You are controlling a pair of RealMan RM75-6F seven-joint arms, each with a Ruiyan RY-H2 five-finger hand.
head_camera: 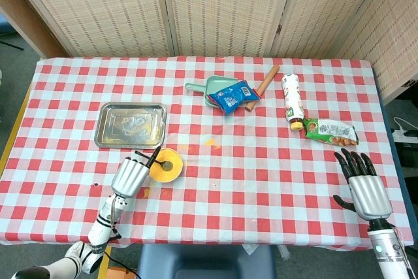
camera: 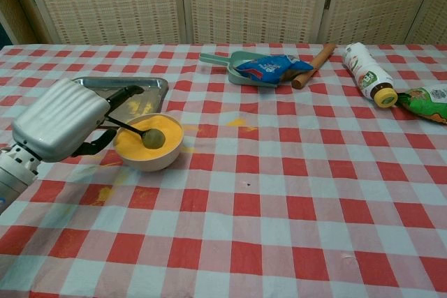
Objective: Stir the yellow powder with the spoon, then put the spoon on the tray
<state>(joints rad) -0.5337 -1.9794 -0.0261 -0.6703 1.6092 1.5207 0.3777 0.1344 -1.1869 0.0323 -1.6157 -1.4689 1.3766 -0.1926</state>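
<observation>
A bench (head_camera: pixel 261 181) with a red and white checked cloth stands before woven screens. At the lower left of the frame, the left robot hand (camera: pixel 59 120) grasps the spoon (camera: pixel 140 130), whose scoop rests in the yellow powder (camera: pixel 140 146) inside the bowl (camera: pixel 150 162). The tray (head_camera: pixel 130 125) lies just above the bowl. At the lower right, the right robot hand (head_camera: pixel 364 184) is released, with fingers spread.

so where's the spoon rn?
The spoon is in the left hand, its tip down in the yellow powder bowl, just in front of the tray.
</observation>
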